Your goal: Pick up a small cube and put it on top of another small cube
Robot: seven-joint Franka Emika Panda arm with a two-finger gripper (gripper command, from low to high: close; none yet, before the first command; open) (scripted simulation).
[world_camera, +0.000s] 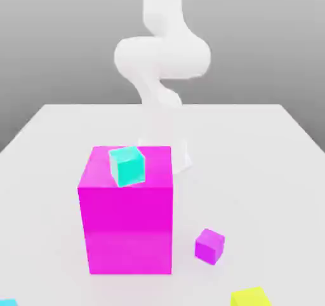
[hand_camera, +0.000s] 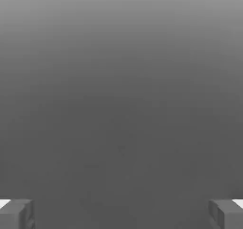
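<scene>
Near-to-far record of the white counter [world_camera: 57, 139], exterior view.

At the near edge, a sliver of a small glossy sky-blue cube [world_camera: 6, 303] sat at the exterior view's left corner, and a small yellow cube [world_camera: 251, 297] lay toward the right. Just behind, a small purple-magenta cube [world_camera: 209, 245] rested on the counter near the big magenta cube [world_camera: 127, 225], apart from it. A small turquoise-green cube [world_camera: 127, 166] sat on top of the big cube, slightly turned. Behind the big cube rose the white robot arm [world_camera: 162, 57]. In the hand view the gripper [hand_camera: 121, 214] showed two grey fingertips [hand_camera: 16, 214] at opposite sides; the jaws were spread wide with nothing between them.
</scene>
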